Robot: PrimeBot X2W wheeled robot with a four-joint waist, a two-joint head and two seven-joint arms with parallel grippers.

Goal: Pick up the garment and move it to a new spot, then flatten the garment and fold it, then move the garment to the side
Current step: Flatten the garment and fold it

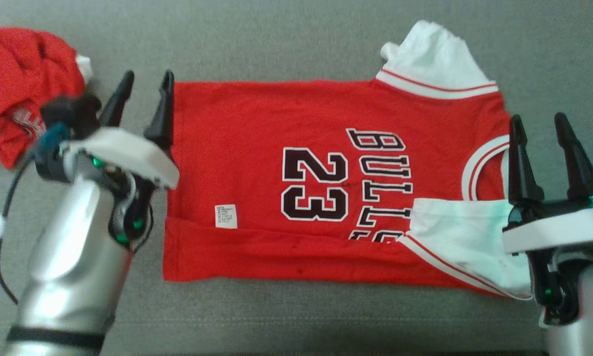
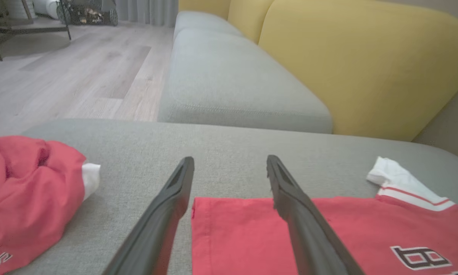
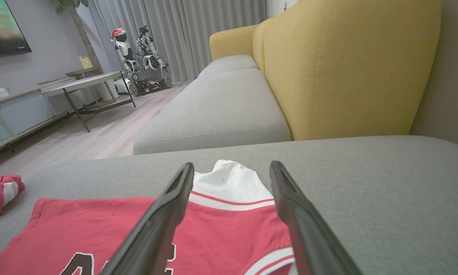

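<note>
At the jersey (image 1: 257,123) hem, left pincer (image 1: 147,79) agape.

There are two red garments: one jersey (image 1: 257,148) that lies spread, and one crumpled garment (image 1: 20,84). The jersey has two white sleeves (image 1: 432,54), one white label (image 1: 226,216) and one number (image 1: 316,185). There are two grippers, the left gripper (image 1: 148,75) and the right gripper (image 1: 536,117), each with two dark fingers (image 1: 521,163), so four fingers together. Far behind stand one table (image 3: 84,82) and two robot figures (image 3: 122,47).
</note>
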